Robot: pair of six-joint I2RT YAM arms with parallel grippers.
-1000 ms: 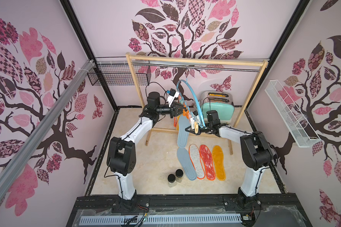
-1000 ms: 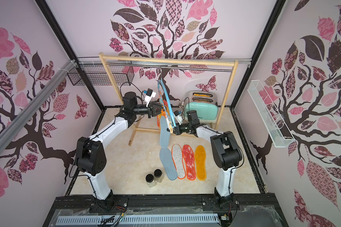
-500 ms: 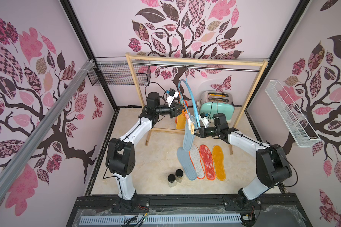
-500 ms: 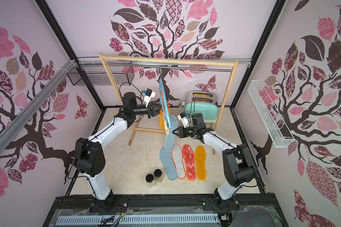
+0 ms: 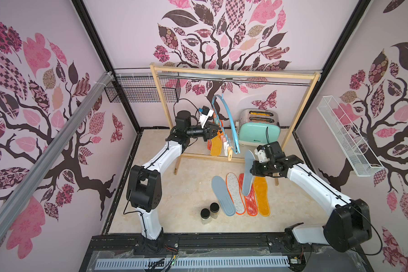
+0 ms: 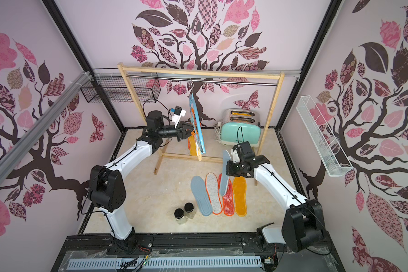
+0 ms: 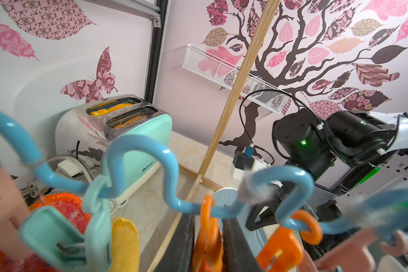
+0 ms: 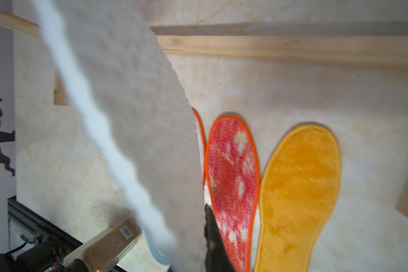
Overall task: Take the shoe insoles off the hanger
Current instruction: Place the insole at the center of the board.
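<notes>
A: Start big. What has moved since a second ago?

B: The wooden frame stands as before. The right arm has drawn away from the hanger. Its right hand is pressed together on a grey-blue insole. That insole hung at the hanger a second ago and now dangles clear of it, over the row on the tabletop.

A: And the left hand?

B: Still at the hanger's wavy bar. In the left wrist view its dark fingers flank an orange clothespin and appear to pinch it.

A: The other insoles?

B: Four lie side by side: a second grey-blue insole, a speckled insole, a red mottled insole and a mustard insole. A hanging mustard insole and a hanging orange-edged insole stay clipped.

A: What is hard to see?

B: In the right wrist view the held insole is blurred and covers much of the row. Whether its lower tip touches the red one, I cannot tell. The left fingers are cut off at the picture's edge, and the teal clothespin is out of focus.
</notes>
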